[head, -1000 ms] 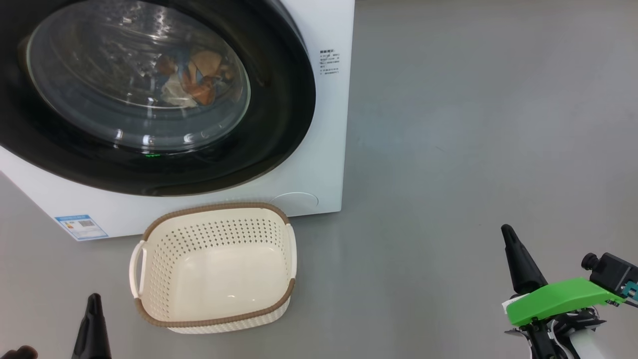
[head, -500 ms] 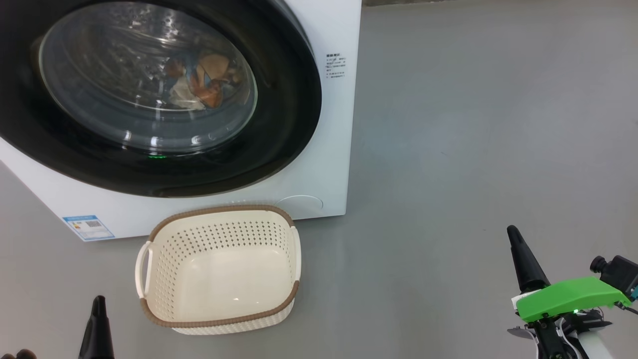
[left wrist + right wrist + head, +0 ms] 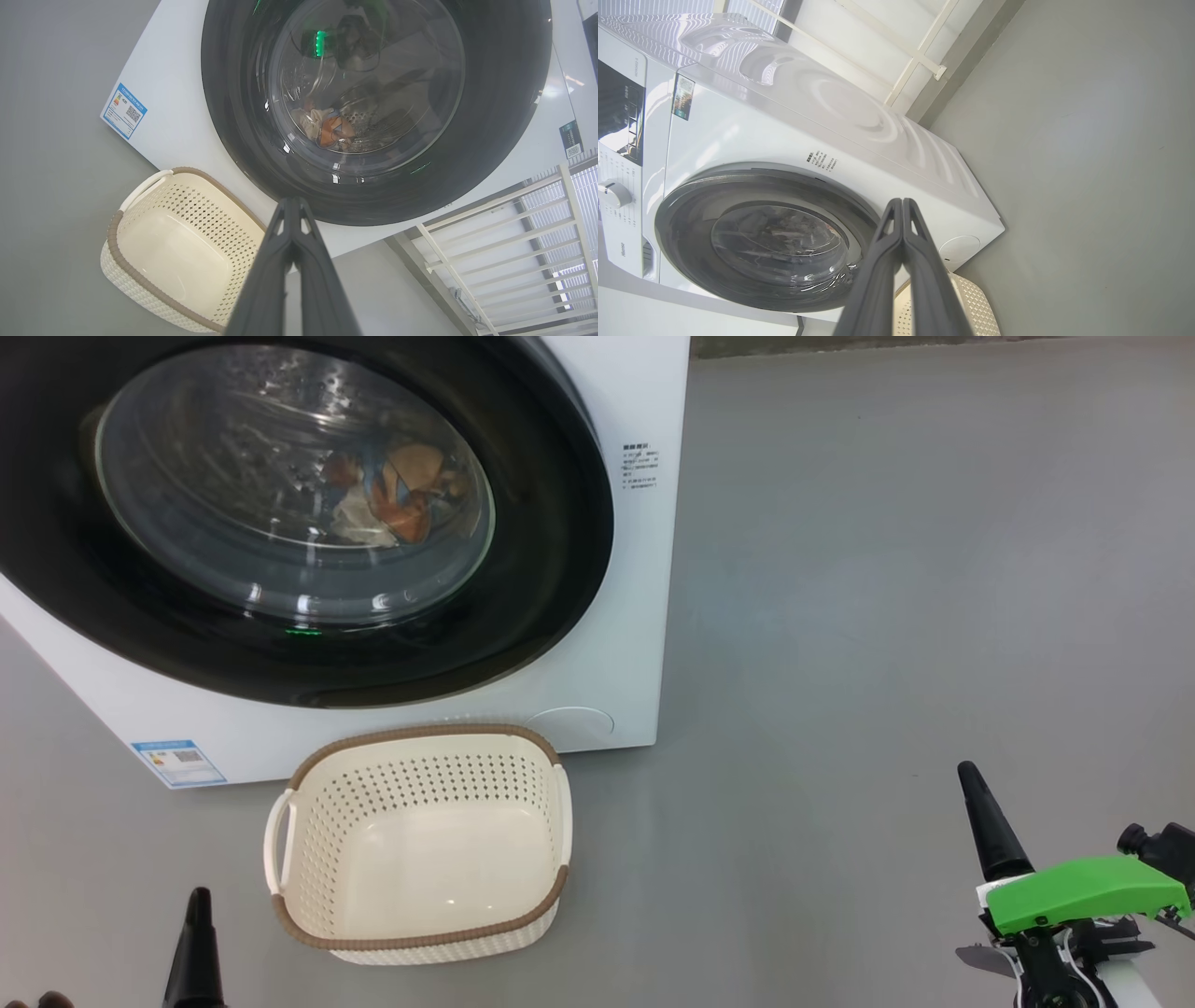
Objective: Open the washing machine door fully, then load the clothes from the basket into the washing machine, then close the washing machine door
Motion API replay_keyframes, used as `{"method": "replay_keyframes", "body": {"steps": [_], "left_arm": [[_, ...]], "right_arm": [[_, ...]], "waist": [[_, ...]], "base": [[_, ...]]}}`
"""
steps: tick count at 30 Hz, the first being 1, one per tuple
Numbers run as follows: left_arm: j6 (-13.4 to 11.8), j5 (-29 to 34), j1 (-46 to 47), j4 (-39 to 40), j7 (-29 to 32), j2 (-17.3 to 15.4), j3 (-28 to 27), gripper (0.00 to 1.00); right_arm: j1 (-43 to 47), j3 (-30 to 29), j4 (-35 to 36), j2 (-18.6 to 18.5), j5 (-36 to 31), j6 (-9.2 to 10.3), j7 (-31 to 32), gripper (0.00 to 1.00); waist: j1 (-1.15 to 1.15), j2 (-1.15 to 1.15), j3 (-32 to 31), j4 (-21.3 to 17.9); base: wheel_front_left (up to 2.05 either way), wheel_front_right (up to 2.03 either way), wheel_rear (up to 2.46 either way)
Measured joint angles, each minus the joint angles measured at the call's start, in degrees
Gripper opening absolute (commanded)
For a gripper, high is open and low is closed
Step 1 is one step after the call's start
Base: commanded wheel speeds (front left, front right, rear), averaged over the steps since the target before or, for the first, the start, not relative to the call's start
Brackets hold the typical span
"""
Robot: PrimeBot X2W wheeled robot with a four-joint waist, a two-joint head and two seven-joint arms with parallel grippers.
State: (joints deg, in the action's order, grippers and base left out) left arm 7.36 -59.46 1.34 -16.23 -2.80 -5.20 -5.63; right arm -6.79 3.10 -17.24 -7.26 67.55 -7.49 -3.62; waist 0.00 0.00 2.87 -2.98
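The washing machine stands at the upper left, and its door lies flat against the front. Through the glass I see the clothes lying in the drum, also visible as clothes in the left wrist view. The basket sits on the floor just before the machine with nothing in it. My left gripper is low at the bottom left, fingers pressed together. My right gripper hangs at the lower right, far from the machine, shut on nothing.
Bare grey floor spreads to the right of the machine. A white railing with a window behind stands beside the machine in the left wrist view. The control panel and knob show in the right wrist view.
The whole head picture has slid slightly right and down, so the camera moved. Machine, basket and both grippers keep their places relative to each other.
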Motion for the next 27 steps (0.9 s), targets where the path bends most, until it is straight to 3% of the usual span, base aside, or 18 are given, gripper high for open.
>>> {"method": "replay_keyframes", "body": {"steps": [27], "left_arm": [[0.0,-16.7,1.1,0.1,4.7,1.5,0.3,0.0]], "right_arm": [[0.4,-4.9,0.8,1.9,12.4,0.02,4.5,0.0]], "waist": [[0.0,0.0,-1.4,1.5]], "base": [[0.0,0.0,0.0]]}}
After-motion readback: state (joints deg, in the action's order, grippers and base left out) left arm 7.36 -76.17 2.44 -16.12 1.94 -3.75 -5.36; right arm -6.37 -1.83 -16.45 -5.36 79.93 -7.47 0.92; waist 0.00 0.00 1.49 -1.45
